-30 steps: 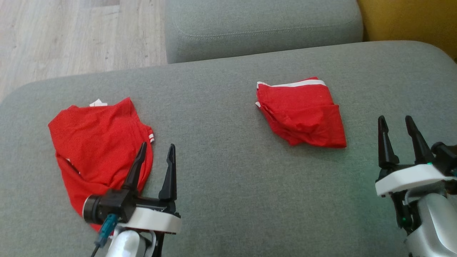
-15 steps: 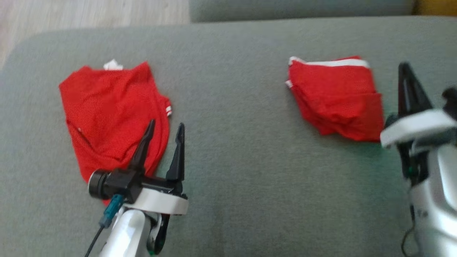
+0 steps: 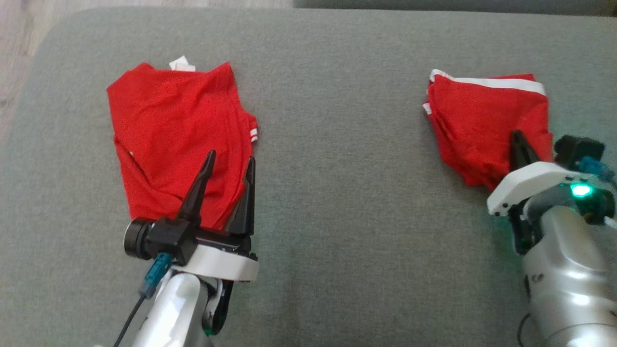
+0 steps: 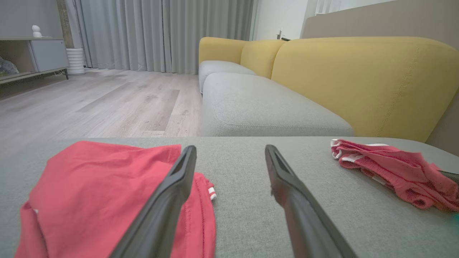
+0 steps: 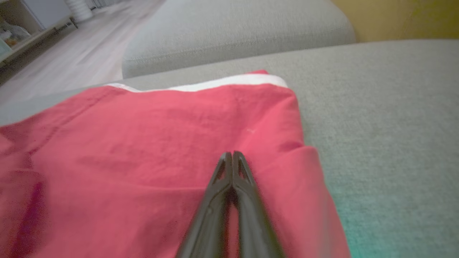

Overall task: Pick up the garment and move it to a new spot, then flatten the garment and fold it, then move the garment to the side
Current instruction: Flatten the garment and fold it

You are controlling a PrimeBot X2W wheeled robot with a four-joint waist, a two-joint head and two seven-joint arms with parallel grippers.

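Two red garments lie on the grey cushion (image 3: 337, 202). The left garment (image 3: 178, 140) (image 4: 96, 186) is spread loosely, with a white tag at its far edge. The right garment (image 3: 482, 120) (image 4: 391, 168) (image 5: 143, 143) is folded and has a white band along its far edge. My left gripper (image 3: 231, 156) (image 4: 230, 147) stands open over the near right edge of the left garment, with nothing between its fingers. My right gripper (image 3: 516, 135) (image 5: 232, 154) is shut, its tips pressed together just above the near part of the folded garment, and no cloth shows between them.
Beyond the cushion are a second grey seat (image 4: 258, 107) and a yellow sofa back (image 4: 358, 79). Wooden floor (image 3: 19, 38) lies off the cushion's far left corner. A wide strip of bare cushion separates the two garments.
The head camera has tilted down, shifting the whole picture. My right gripper has shut and moved down and left over the folded garment. The left gripper stays open by the left garment.
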